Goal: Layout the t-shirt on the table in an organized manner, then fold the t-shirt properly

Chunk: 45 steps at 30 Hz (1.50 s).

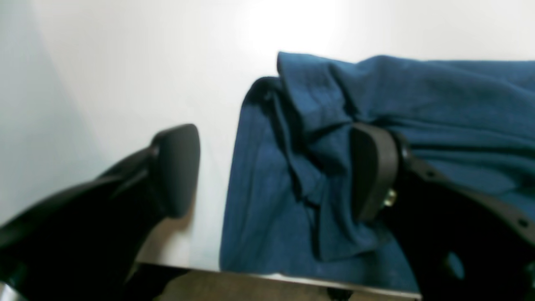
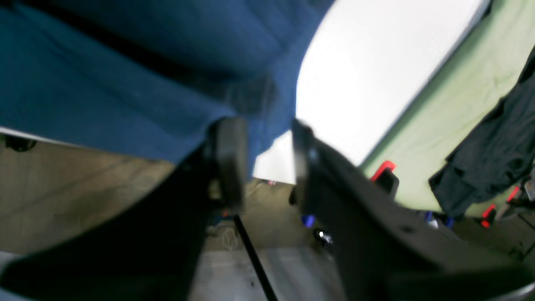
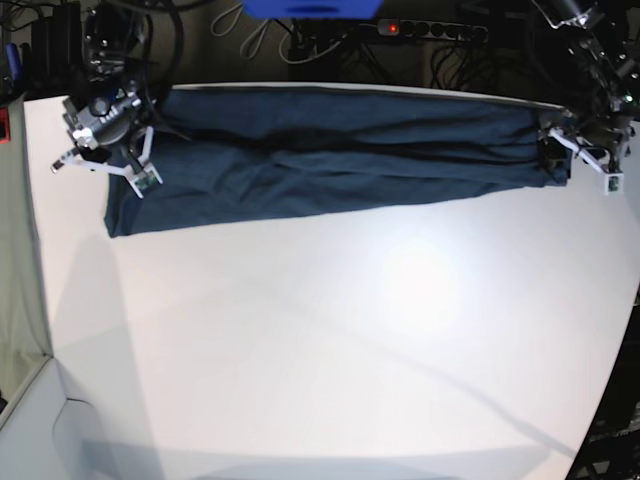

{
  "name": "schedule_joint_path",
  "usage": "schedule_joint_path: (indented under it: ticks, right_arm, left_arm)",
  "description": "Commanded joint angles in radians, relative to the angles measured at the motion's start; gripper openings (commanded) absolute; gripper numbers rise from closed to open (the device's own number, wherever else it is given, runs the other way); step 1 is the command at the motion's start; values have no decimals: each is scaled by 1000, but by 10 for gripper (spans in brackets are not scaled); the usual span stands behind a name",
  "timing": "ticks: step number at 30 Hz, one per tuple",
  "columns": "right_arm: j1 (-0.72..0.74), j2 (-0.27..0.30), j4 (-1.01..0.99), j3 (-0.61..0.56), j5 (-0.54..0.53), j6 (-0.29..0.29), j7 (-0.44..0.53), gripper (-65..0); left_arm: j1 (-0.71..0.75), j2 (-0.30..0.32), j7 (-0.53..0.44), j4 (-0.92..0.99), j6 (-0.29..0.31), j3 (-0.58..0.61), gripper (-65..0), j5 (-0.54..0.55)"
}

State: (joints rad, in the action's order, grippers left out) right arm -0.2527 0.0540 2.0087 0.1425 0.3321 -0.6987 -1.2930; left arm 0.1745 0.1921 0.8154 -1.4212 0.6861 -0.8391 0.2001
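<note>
Navy cotton, folded into a long band, is what I've got laid along the far edge of the table [image 3: 330, 340]. The t-shirt [image 3: 330, 150] runs left to right, long axis parallel to that far edge, and its far side sits right on the rim, so no spare room back there. Everything nearer is bare white tabletop, loads of space to move.

My left gripper [image 1: 276, 171] is at the shirt's right-hand end in the base view. Jaws are spread wide: one finger [image 1: 372, 167] hovers above the bunched cloth, the other sits off the fabric over bare table. It's not pinching anything.

My right gripper [image 2: 267, 154] is at the opposite end, by the table's far corner. Jaws parted, with a clear gap between them. The shirt's edge shows through the gap, unclamped. That view's blurry though.
</note>
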Motion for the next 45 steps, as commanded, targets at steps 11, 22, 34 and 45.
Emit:
schedule_joint_path:
  ticks: [11,22,34,45]
  right_arm:
    - [106,-113,21,-36,6,1,-24,-378]
    - [172,-144,-165,-50,6,1,80,-381]
    - [171,-141,-303,-48,6,1,197,-381]
    - [175,-144,-303,-51,6,1,201,-381]
  left_arm:
    - [3,10,11,-11,12,-6,-142,-8]
    - [0,-7,14,-74,12,-7,-138,-6]
    - [12,-56,17,-155,12,-133,-137,118]
    - [89,-44,15,-138,12,-131,-137,241]
